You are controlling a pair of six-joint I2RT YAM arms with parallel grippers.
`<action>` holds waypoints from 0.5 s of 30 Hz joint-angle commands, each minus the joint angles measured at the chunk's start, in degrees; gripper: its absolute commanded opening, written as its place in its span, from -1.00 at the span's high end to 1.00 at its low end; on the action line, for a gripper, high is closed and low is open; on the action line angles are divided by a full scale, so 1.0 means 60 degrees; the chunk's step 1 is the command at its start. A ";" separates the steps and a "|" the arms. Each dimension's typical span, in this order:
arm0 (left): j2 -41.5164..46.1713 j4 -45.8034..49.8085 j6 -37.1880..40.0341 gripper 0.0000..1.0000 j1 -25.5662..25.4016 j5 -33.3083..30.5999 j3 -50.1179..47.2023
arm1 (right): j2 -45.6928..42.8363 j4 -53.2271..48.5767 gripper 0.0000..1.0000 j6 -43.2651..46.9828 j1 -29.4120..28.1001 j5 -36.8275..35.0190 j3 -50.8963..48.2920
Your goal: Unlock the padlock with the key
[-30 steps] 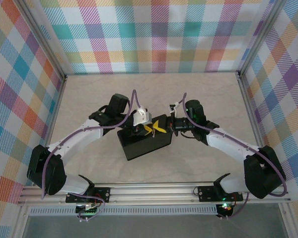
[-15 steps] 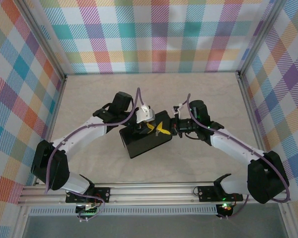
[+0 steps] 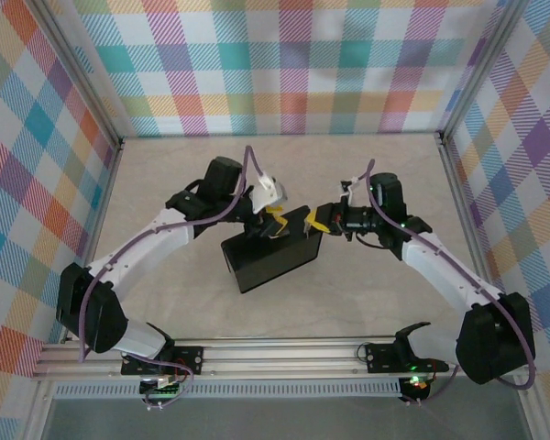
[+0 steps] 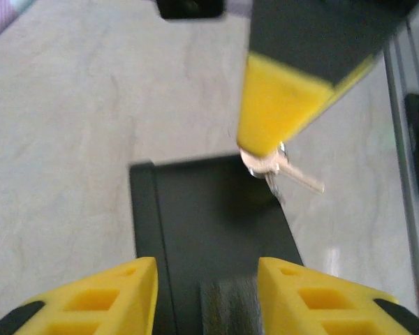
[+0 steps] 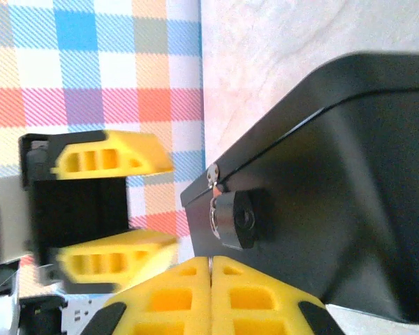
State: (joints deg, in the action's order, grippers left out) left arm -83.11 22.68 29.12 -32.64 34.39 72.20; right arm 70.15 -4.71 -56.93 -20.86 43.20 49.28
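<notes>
The small grey padlock (image 5: pixel 230 219) hangs from the hasp on the side of a black box (image 3: pixel 270 258). My right gripper (image 5: pixel 211 269) sits just below it, shut, a short gap away from the lock. In the left wrist view its yellow finger (image 4: pixel 283 105) pinches a small silver key (image 4: pixel 285 172), which sticks out over the box's far corner. My left gripper (image 4: pixel 206 279) is open above the box (image 4: pixel 209 223), and a blurred grey metal piece (image 4: pixel 227 307), apparently the padlock, lies between its fingers untouched. The left fingers (image 5: pixel 105 160) stand apart behind the lock.
The box rests on a pale marble-look tabletop (image 3: pixel 165 174) in the middle of the workspace. Plaid walls (image 3: pixel 284 64) close in the back and both sides. An aluminium rail (image 3: pixel 275 353) runs along the near edge by the arm bases.
My right gripper has drawn back to the right, off the box top to its right end. The left gripper shifted slightly toward the far side, and the box turned a little.
</notes>
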 commanded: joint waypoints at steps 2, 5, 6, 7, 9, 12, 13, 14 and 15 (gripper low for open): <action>-0.0209 -0.0174 -0.4095 0.33 -0.0318 -0.0516 0.1030 | -0.0421 0.0092 0.99 -0.0291 0.0034 -0.0694 -0.0084; -0.0415 0.0099 -0.5377 0.36 -0.0844 -0.1482 0.1181 | -0.0522 0.0406 0.98 -0.0719 0.0085 -0.1303 -0.0207; -0.0452 0.0104 -0.5844 0.36 -0.0974 -0.1874 0.1186 | -0.0517 0.0548 0.98 -0.0869 0.0109 -0.1485 -0.0229; -0.0485 0.0122 -0.6374 0.36 -0.1043 -0.2201 0.1181 | -0.0482 0.0649 0.98 -0.0985 0.0107 -0.1630 -0.0215; -0.0587 0.0418 -0.6877 0.36 -0.1205 -0.2552 0.1335 | -0.0415 0.0769 0.98 -0.1148 0.0119 -0.1860 -0.0149; -0.0648 0.0710 -0.6622 0.31 -0.1565 -0.2864 0.1414 | -0.0361 0.0882 0.98 -0.1279 0.0094 -0.2032 -0.0057; -0.0712 0.0743 -0.6660 0.31 -0.1582 -0.2822 0.1442 | -0.0354 0.0902 0.98 -0.1279 0.0093 -0.2045 -0.0032; -0.0772 0.0760 -0.6736 0.31 -0.1587 -0.2744 0.1465 | -0.0364 0.0899 0.98 -0.1279 0.0100 -0.2071 -0.0024; -0.0831 0.0734 -0.6887 0.31 -0.1586 -0.2630 0.1489 | -0.0381 0.0899 0.98 -0.1293 0.0097 -0.2077 -0.0028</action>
State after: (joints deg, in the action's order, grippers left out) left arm -87.64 25.56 -8.19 -41.56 19.88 78.70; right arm 67.88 -1.39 -63.26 -20.58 32.23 48.62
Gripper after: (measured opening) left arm 0.344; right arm 0.044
